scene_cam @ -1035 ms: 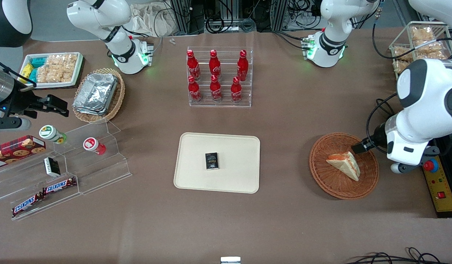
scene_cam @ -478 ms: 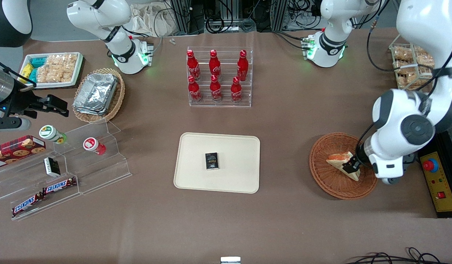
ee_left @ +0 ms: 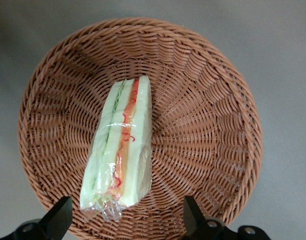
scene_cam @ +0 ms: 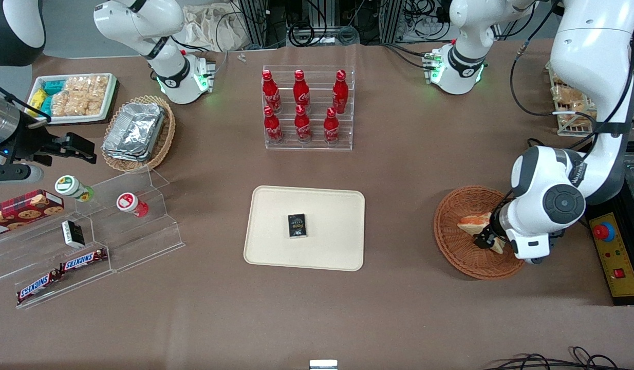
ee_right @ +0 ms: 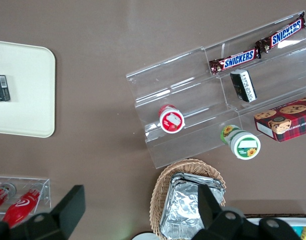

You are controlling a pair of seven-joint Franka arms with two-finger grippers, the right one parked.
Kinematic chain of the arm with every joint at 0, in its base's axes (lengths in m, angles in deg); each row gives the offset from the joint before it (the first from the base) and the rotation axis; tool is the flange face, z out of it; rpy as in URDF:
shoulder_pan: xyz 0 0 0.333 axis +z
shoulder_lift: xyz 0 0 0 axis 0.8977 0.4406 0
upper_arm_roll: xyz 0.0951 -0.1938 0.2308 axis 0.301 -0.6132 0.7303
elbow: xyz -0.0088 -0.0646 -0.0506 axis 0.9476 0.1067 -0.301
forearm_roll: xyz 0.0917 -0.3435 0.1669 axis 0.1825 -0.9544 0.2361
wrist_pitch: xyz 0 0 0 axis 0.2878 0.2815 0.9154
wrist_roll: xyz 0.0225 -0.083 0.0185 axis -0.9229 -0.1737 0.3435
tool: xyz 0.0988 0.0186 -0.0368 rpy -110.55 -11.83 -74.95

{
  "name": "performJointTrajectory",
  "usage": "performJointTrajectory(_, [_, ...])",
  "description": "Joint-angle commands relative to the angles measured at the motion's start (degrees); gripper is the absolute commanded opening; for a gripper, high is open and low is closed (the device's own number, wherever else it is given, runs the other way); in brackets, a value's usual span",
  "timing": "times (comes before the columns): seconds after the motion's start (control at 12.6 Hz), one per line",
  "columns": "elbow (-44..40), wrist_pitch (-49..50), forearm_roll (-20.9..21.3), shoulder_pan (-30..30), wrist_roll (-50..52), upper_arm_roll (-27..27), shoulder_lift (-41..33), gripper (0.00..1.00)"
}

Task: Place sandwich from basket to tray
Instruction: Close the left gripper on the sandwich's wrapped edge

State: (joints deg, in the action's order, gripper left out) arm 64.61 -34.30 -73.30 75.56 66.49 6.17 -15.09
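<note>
The large flat cream-coloured rectangular tray (scene_cam: 304, 227) sits mid-table, nearer the front edge than the rack of red bottles (scene_cam: 308, 106), and a small black box (scene_cam: 297, 225) already lies at its centre. Toward the working arm's end of the table, near that edge, the round reddish-brown woven wicker basket (scene_cam: 453, 231) holds the triangular plastic-wrapped sandwich of pale white bread with orange-red and green filling (ee_left: 121, 150), lying on its side on the weave. The left arm's gripper (scene_cam: 485, 238) hangs directly over it with its fingers (ee_left: 56, 219) spread wide, one on either side of the wedge's wrapped end and not touching it.

The risks, as I judge them: the wrap looks slick and the bread soft (easy to crush), so a closing pinch could slip off the film or squash the layers. A fingertip could also snag the wicker and drag the basket. A careless release might land the sandwich on the box.
</note>
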Motion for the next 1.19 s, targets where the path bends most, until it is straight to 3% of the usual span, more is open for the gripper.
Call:
performJointTrajectory(0.0, [-0.3,-1.0,1.4,0.3,2.2,-0.2,1.1,1.0])
performJointTrajectory(1.12, [0.3,-3.3,1.5,1.8,3.5,-0.2,4.9,1.0])
